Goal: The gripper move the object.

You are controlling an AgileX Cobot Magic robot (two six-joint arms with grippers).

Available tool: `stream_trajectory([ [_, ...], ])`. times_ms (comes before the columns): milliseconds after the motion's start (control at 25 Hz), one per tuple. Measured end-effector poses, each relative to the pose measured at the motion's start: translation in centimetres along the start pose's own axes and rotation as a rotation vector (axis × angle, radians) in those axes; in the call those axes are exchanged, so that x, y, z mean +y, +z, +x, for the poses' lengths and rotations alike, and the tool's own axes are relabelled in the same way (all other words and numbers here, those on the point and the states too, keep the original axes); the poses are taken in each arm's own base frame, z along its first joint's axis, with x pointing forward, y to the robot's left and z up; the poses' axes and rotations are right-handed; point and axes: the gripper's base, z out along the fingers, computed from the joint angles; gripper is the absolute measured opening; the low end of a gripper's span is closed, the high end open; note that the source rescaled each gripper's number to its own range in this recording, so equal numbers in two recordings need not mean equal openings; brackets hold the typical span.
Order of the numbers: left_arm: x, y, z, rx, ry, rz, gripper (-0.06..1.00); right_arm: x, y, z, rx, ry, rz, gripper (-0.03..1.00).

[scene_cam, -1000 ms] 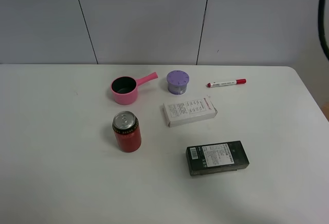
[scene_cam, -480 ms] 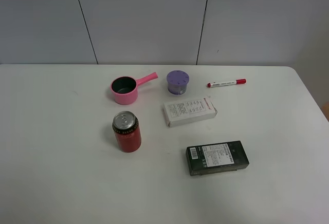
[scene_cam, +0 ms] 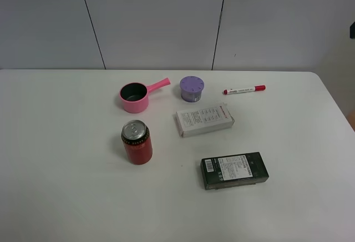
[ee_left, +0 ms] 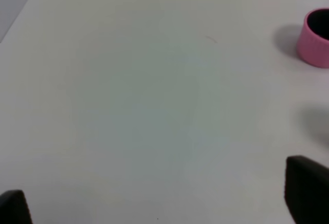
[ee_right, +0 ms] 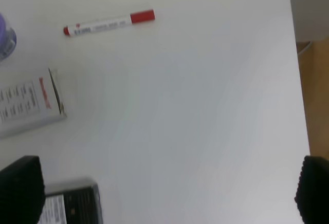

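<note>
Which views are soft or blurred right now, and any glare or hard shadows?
Exterior high: sharp, even light, faint shadows, mild sheen on the red can top. Left wrist: soft overall, pink pot fuzzy, fingertips dark blurs. Right wrist: blurred; marker and white box text unreadable. No hard glare anywhere.

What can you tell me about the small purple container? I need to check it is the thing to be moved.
The purple container is a small, squat, round lavender tub that looks like plastic, closed by a flat purple lid marked with small dots. It stands upright on the white table, near the far edge, between the pink pot's handle and the red marker, just behind the white box. Nothing touches it, and no tool is near it. Only a sliver of it shows in the right wrist view.
</note>
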Motion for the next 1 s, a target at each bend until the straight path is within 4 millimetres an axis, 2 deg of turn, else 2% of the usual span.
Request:
stream_trajectory([
  [400,0.0,0.0,0.0,0.0,0.0,0.0,1.0,0.1,-2.6,12.1,-0.042,0.011,0.025,0.99],
  [600,0.0,0.0,0.0,0.0,0.0,0.0,1.0,0.2,-3.3,17.8,-0.21,0.009,0.039,0.99],
  [800,0.0,0.0,0.0,0.0,0.0,0.0,1.0,0.3,-3.4,21.6,-0.4,0.017,0.041,0.99],
  [1000,0.0,0.0,0.0,0.0,0.0,0.0,1.0,0.4,-2.3,23.5,-0.468,0.017,0.039,0.99],
])
